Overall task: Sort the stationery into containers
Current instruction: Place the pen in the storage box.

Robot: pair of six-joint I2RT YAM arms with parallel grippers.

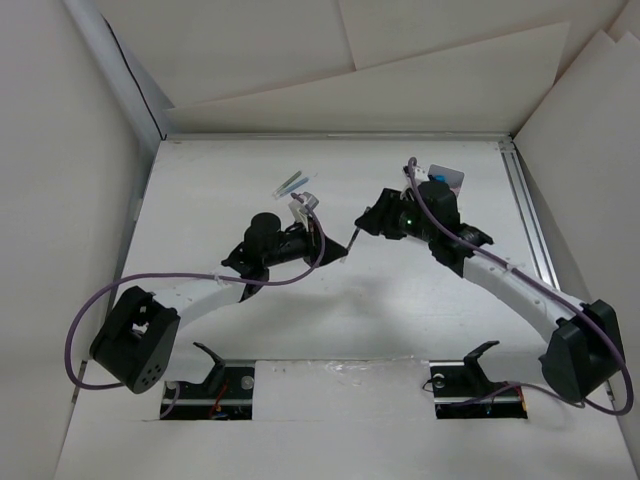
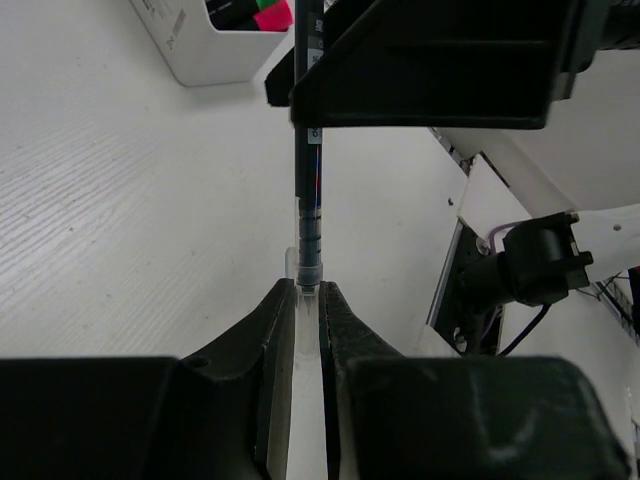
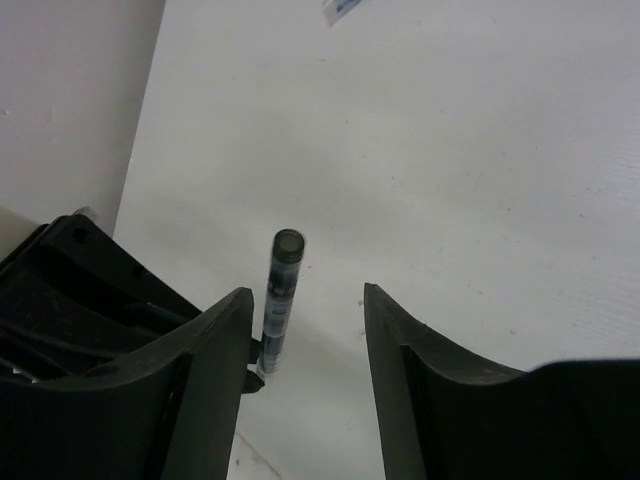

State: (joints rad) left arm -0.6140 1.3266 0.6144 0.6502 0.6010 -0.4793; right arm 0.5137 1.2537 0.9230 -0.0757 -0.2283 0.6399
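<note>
A thin blue-grey pen (image 2: 308,180) is held at a slant above the table, and my left gripper (image 2: 308,288) is shut on its clear end. The pen's other end (image 3: 280,290) reaches between the fingers of my right gripper (image 3: 306,292), which is open; the pen lies close to its left finger and well apart from the other. In the top view the pen (image 1: 352,240) spans from the left gripper (image 1: 338,250) to the right gripper (image 1: 372,224). The pale container (image 2: 200,55) stands beyond, with pink and green highlighter ends inside it.
Two loose blue-grey pens (image 1: 292,183) lie at the back of the table, left of centre. The container (image 1: 447,178) sits at the back right, partly hidden by the right arm. White walls close in the table on three sides.
</note>
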